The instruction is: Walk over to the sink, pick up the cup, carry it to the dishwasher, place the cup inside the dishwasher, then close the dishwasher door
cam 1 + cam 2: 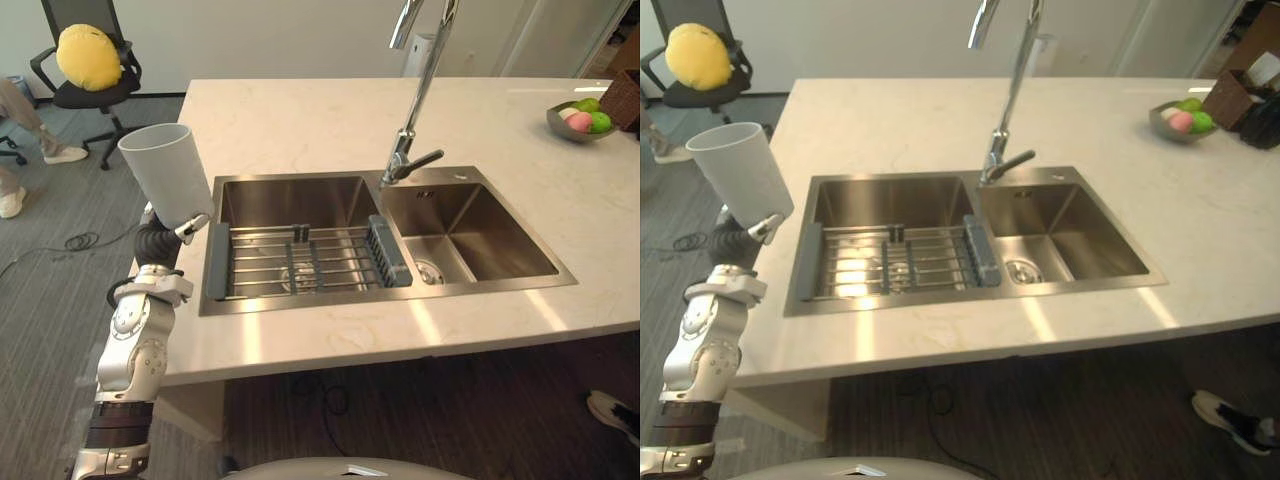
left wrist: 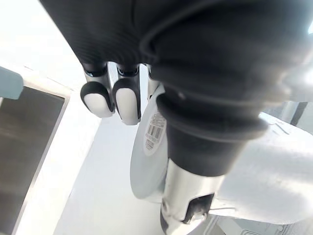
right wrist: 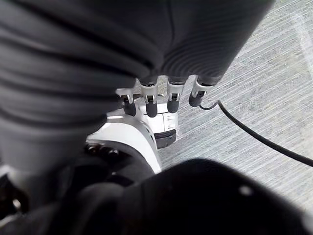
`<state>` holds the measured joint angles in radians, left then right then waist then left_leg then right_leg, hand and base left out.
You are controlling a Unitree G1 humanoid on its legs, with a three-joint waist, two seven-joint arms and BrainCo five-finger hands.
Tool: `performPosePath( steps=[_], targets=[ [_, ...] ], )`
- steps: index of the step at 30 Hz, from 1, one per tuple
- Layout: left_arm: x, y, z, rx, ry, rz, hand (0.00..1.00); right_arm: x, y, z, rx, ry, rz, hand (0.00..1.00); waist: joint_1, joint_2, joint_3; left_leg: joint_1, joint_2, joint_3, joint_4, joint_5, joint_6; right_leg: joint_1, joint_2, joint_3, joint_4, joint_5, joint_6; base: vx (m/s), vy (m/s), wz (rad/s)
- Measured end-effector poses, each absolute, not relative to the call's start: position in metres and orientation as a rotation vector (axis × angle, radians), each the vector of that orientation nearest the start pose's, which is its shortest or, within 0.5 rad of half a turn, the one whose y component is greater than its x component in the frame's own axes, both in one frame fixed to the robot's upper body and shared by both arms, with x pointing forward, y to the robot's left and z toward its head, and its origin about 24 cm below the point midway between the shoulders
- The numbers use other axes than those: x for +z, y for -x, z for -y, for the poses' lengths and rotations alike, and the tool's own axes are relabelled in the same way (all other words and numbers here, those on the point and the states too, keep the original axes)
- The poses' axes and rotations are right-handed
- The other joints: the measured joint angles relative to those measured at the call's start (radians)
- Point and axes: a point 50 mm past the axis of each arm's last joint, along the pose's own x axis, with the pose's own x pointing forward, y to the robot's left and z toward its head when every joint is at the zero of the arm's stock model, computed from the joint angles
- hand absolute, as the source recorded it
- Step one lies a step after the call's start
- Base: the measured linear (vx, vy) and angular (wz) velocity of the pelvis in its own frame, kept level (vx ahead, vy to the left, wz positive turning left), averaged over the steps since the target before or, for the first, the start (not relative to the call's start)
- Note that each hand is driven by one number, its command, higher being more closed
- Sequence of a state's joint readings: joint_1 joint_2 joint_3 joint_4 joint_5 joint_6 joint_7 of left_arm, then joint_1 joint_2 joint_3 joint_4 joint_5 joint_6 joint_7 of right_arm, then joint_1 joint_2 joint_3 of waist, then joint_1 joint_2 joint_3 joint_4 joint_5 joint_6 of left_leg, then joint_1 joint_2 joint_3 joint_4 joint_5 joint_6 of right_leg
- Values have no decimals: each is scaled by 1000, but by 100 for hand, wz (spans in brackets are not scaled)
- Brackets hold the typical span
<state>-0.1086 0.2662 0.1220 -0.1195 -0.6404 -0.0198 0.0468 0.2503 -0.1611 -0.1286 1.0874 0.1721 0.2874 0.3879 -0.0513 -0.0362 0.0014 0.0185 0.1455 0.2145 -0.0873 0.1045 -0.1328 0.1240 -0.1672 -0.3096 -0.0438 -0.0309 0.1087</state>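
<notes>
My left robot hand [image 1: 160, 238] is curled round the cup [image 1: 165, 175], mouth up, raised at the table's [image 1: 300, 120] left edge beside the sink [image 1: 290, 195] — ready for carrying, I judge. My right robot hand [image 3: 157, 100] hangs slack-fingered, empty.

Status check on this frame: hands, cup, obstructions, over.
Left hand shut on cup, mouth up, beside counter's left edge. Right hand open, hanging over floor. Office chair stands beyond the cup.

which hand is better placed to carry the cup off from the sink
Left. The left hand has its fingers curled round the cup, held mouth up at the counter's left edge, beside the sink. The right hand hangs low over the floor, fingers relaxed, holding nothing.
</notes>
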Motion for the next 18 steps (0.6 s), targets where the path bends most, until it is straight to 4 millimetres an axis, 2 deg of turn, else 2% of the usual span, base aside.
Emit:
performPosePath(
  steps=[6, 7, 11, 13, 16, 18],
  targets=[
    [117, -266, -215, 83, 311, 311, 100, -170, 7, 204, -72, -446, -1511, 0, 2, -2, -1, 5, 0, 0, 0, 0, 0, 8, 0, -3, -5, 1, 1, 0, 0, 0],
    [113, -263, -211, 91, 286, 306, 100, -171, 9, 203, -84, -459, -1519, 0, 15, -10, -7, 15, 0, 1, 0, 0, 0, 19, 1, -2, -8, 1, 2, 0, 0, 0],
    [113, -263, -211, 91, 286, 305, 100, -171, 11, 203, -87, -460, -1521, 0, 12, -10, -8, 17, 1, 6, 0, -1, -1, 19, 1, 1, -9, 1, 2, 3, 1, -3],
    [113, -260, -208, 94, 305, 314, 100, -170, 18, 204, -109, -474, -1531, 0, 15, -12, -26, 22, 6, 31, 0, -4, -5, 8, 5, 37, -10, 5, 6, 32, -3, -33],
    [118, -251, -201, 88, 342, 367, 100, -171, 26, 198, -166, -523, -1528, 0, 2, -15, -62, 37, 20, 57, 0, -11, -13, 2, 16, 75, -10, 5, 4, 36, -29, -30],
    [118, -250, -193, 85, 388, 397, 100, -171, 26, 196, -211, -563, -1509, 0, -18, -13, -77, 43, 32, 62, 0, -9, -16, -1, 28, 87, -1, 4, 1, -9, -45, -14]
  ],
)
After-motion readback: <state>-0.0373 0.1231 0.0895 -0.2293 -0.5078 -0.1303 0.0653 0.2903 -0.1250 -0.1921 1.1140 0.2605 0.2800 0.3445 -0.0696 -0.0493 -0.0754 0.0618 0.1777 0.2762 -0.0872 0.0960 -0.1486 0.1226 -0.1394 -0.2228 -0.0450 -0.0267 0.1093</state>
